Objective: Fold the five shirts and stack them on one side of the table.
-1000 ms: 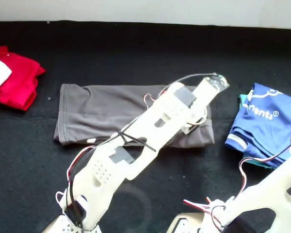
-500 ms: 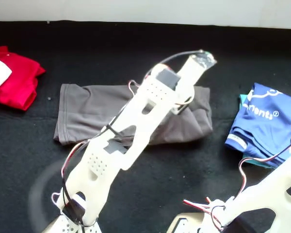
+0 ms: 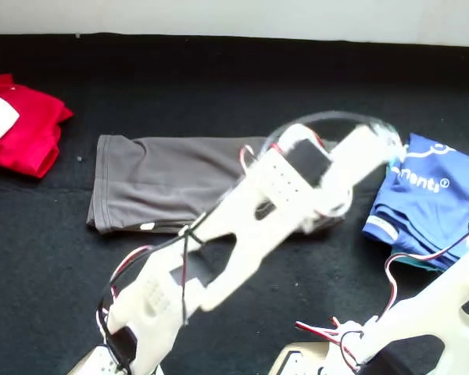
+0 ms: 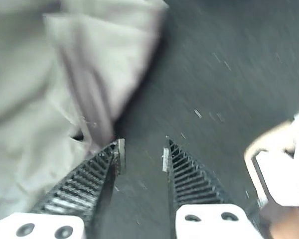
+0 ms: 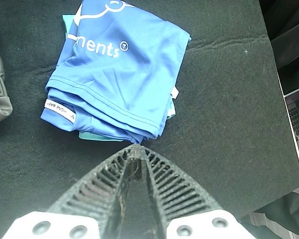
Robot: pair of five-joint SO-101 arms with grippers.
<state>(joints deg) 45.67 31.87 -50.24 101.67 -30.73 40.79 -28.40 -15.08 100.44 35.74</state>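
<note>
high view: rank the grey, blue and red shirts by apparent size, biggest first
1. Grey shirt: clearly the largest, spread out long.
2. Blue shirt.
3. Red shirt.
Blue over red is unsure: both are cut off by the picture's edges, so only the visible parts compare.

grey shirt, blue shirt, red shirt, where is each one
grey shirt point(image 3: 160, 180), high view, flat middle panel
blue shirt point(image 3: 434, 199), high view, top folded layer
red shirt point(image 3: 39, 133), high view, top fold

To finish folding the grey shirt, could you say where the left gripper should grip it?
Probably the grey shirt's short end nearest the blue shirt, coming from that side: it lies as a long strip, and the open left gripper hangs there.
</note>
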